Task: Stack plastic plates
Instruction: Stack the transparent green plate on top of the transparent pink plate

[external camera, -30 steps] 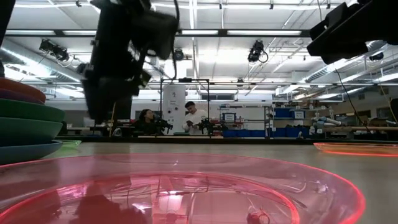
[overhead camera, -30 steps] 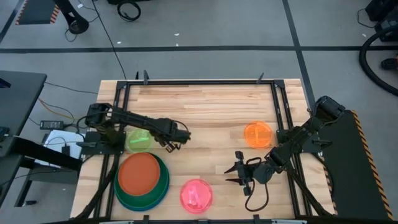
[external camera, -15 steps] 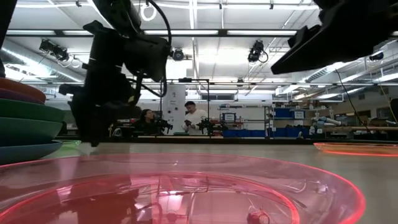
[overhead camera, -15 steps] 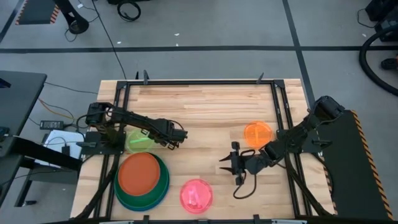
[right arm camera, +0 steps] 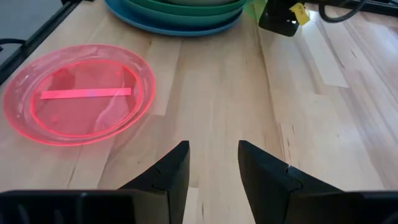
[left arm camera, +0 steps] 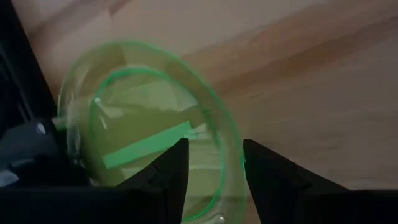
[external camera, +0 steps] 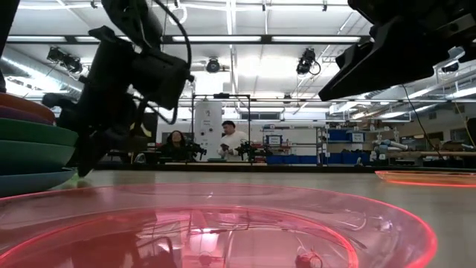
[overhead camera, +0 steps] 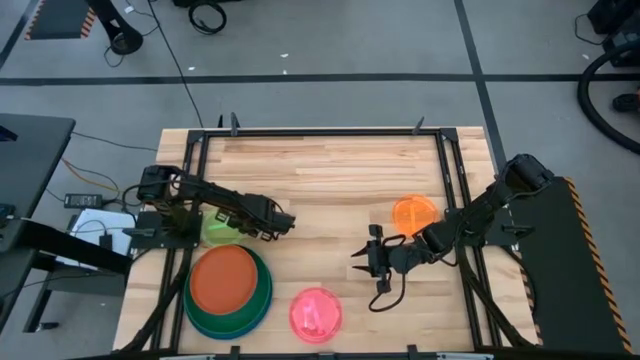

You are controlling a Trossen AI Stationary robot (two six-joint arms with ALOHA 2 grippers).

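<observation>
Stack (overhead camera: 230, 292) near left, red-orange on top, five plates built. Left gripper (overhead camera: 282, 222) has drawn back over lime plate (overhead camera: 218, 228), fingers apart astride its rim: pickup likely next. Right gripper (overhead camera: 360, 263), open and empty, has shifted farther from pink plate (overhead camera: 315, 313).
</observation>
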